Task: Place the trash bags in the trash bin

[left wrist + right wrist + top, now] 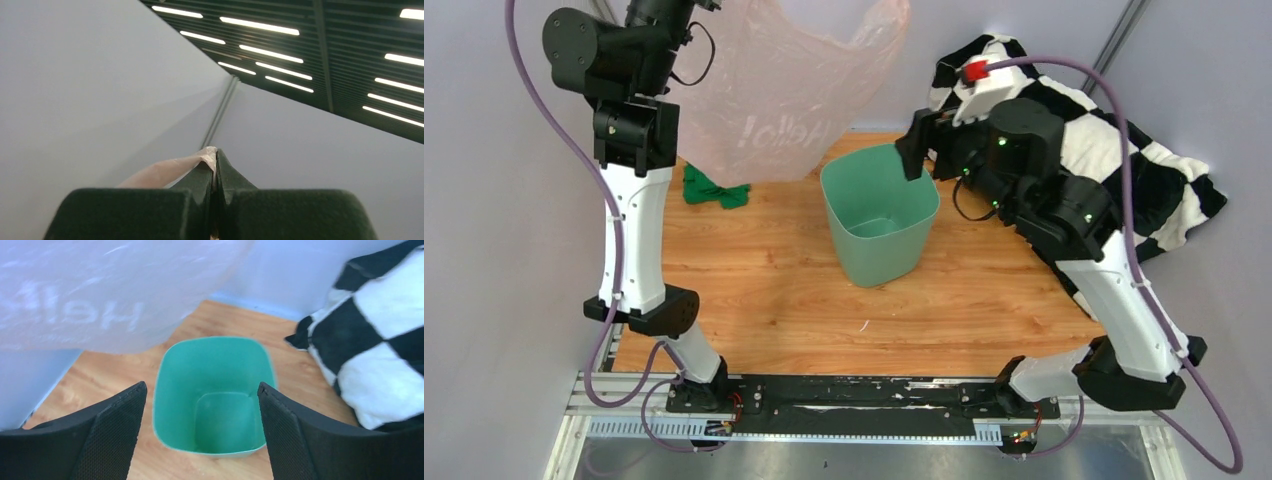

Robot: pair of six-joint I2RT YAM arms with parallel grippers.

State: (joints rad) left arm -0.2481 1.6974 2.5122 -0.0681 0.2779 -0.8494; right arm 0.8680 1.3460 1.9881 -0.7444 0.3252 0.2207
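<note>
Trash bag (784,90), translucent pink, hangs pinched by left gripper (216,159); right gripper (201,386) spread wide

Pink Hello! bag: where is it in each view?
Top external: pink bag hangs top centre, up-left of the mint-green bin.
Left wrist: the bag is a sliver pinched in the shut left claw, bottom centre.
Right wrist: the bag fills the upper left, above the bin.
Shared landmark: the bin, in top and right wrist only.

A dark green cloth (716,189) lies crumpled on the wooden table (804,300); a black-and-white checkered blanket (1169,185) rests at its far right.
</note>
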